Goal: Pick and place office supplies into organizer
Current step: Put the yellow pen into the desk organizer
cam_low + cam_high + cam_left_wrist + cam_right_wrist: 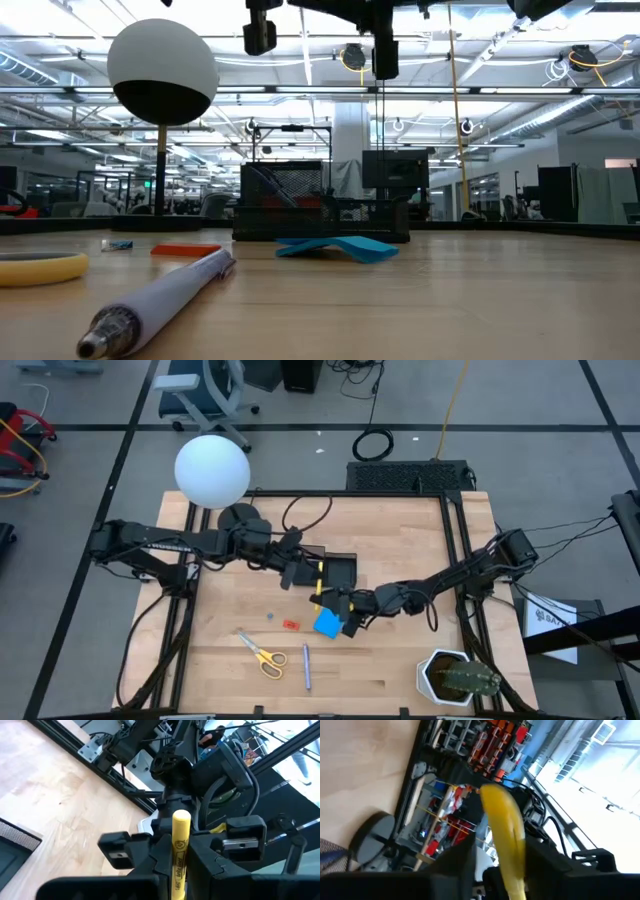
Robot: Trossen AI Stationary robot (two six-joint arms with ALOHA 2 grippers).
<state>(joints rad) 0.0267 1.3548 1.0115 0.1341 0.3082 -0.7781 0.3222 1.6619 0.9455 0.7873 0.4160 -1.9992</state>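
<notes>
The black organizer [343, 572] [300, 200] stands mid-table. My left gripper [303, 571] [180, 857] hovers at its left edge, shut on a yellow pen [180, 845]. My right gripper [337, 603] [505, 867] faces it just in front of the organizer, closing on a yellow pen [502, 820]. I cannot tell whether this is the same pen. On the wood lie the blue pad [327, 624] [340, 247], the red piece [291, 624], the blue pin [270, 615], the yellow-handled scissors [263, 654] and a silver-blue pen [306, 666] [160, 300]. My left gripper pinches the yellow pen's barrel [179, 865] between its two fingers, with the pen lying along them. The free end [181, 816] points at the right arm, and the pen is lifted clear of the table. My right gripper is closing its two fingers on a yellow pen [512, 870], with the pen running along them. Its blurred free end [492, 795] sticks out ahead, lifted clear of the table.
A lamp with a white globe [212, 470] and round black base [240, 517] stands at the far left. A white potted cactus [455, 678] sits at the near right corner. Bare wood lies left of the scissors and right of the blue pad.
</notes>
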